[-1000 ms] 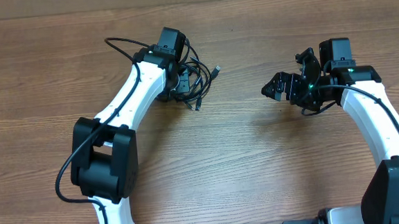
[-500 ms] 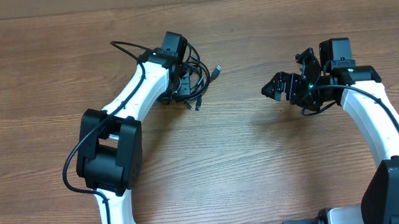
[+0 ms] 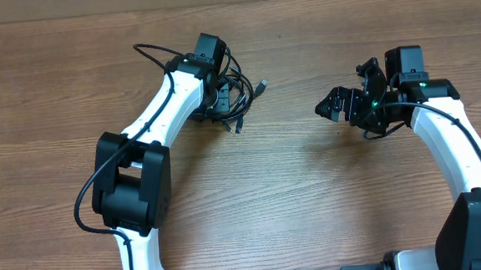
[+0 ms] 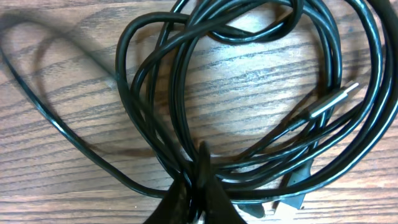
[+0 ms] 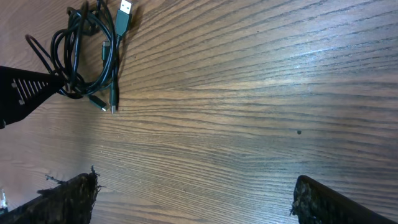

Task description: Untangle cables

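The cables (image 3: 238,97) lie as a looped black bundle on the wooden table, just left of centre, with a silvery plug (image 3: 261,86) sticking out to the right. My left gripper (image 3: 222,100) is at the bundle's left side. In the left wrist view its jaws (image 4: 199,190) are pressed together on several strands of the cables (image 4: 249,28), and a silvery plug (image 4: 333,102) lies inside the loops. My right gripper (image 3: 342,89) hovers well to the right, wide open and empty (image 5: 196,193). From there the cables (image 5: 78,37) show far off.
The wooden table (image 3: 294,190) stretches between the two arms. The left arm's own thick black cable (image 3: 148,53) arcs out behind its wrist. A wall edge runs along the back of the table.
My left gripper has closed down onto strands of the bundle, and the left arm's elbow has shifted slightly right. The right arm has not moved.
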Controlling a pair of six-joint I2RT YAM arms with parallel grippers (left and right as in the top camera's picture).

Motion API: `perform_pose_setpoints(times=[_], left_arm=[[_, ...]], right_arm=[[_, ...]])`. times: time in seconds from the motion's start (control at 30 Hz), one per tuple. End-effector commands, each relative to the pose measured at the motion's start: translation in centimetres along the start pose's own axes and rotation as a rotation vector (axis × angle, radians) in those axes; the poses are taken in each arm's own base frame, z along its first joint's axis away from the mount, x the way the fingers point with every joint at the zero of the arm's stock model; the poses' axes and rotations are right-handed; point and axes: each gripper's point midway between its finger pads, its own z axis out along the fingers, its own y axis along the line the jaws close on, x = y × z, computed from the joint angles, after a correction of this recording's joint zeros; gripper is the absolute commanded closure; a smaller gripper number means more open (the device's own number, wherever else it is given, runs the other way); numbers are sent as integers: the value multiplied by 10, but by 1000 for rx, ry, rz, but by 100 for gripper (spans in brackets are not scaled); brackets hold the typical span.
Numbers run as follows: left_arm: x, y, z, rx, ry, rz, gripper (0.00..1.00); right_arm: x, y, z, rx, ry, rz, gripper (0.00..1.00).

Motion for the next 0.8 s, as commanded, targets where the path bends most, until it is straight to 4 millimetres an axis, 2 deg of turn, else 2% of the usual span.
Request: perform_pose_setpoints(times=[0.0, 0.03, 0.07, 0.1, 0.13, 0.23, 0.43, 0.77], left_arm=[[-2, 3, 3, -10, 10, -2, 92], [-1, 3, 3, -11, 14, -1, 80], [0, 3, 3, -12, 18, 0, 76], [1, 3, 3, -14, 23, 1, 82], [2, 4, 3, -15, 27, 1, 95], [4, 4, 3, -17, 33, 2, 96], [4, 4, 3, -17, 33, 1, 80], [-2, 3, -13, -19, 38, 2, 76]], right_arm=[[-8, 3, -4, 0, -23, -10, 0], [-8, 3, -4, 0, -23, -10, 0], [-8, 3, -4, 0, -23, -10, 0], [-8, 3, -4, 0, -23, -10, 0], [-8, 3, -4, 0, -23, -10, 0], [-8, 3, -4, 0, -23, -10, 0], [-8, 3, -4, 0, -23, -10, 0], [-8, 3, -4, 0, -23, -10, 0]])
